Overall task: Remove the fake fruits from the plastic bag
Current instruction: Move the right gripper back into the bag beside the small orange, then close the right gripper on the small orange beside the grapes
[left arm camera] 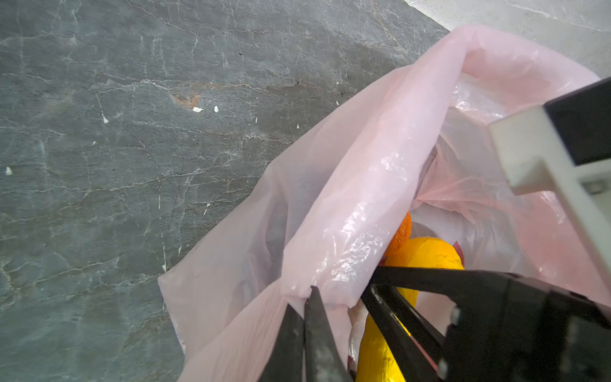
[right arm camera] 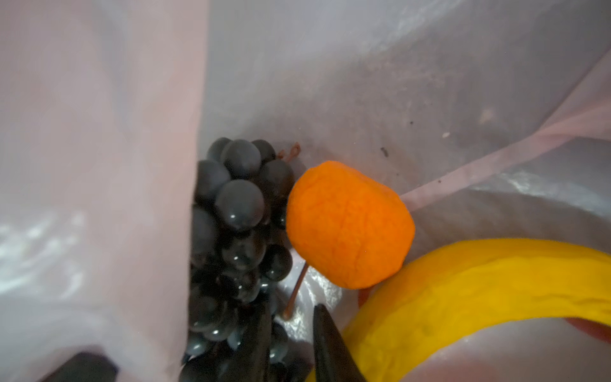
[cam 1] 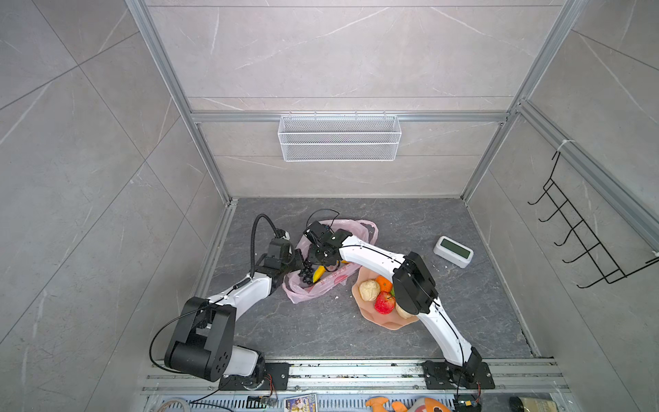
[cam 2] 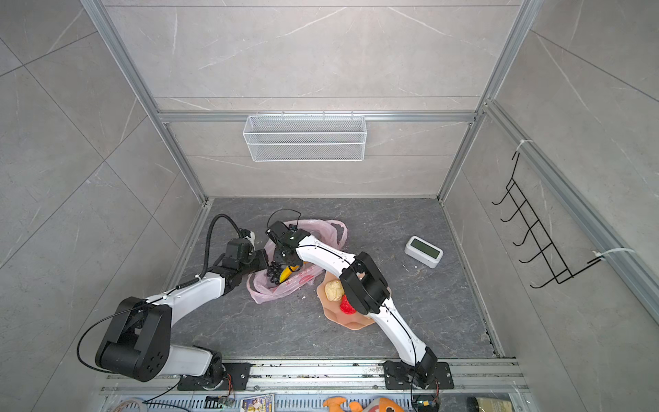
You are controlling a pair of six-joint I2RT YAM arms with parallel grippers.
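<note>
- The left pincer [left arm camera: 309, 294] is clenched on the plastic bag's [left arm camera: 347, 205] rim, holding its mouth up.
- The right pincer [right arm camera: 291, 309] is inside the bag, jaws slightly apart astride a thin stem by the grapes [right arm camera: 238, 211]; no grip shows.
- Grapes, tangerine [right arm camera: 350, 225] and banana [right arm camera: 463, 287] lie touching on the bag's floor.
- They are probably light and stiff. The bunch is knobbly, so grip it across its middle.
- The banana lies flat and curved, its outer side against the tangerine.

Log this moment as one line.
left gripper: shut on bag rim | right gripper: in bag, jaws apart, at grapes | inside: grapes, tangerine, banana | dish: apple and other pieces
</note>
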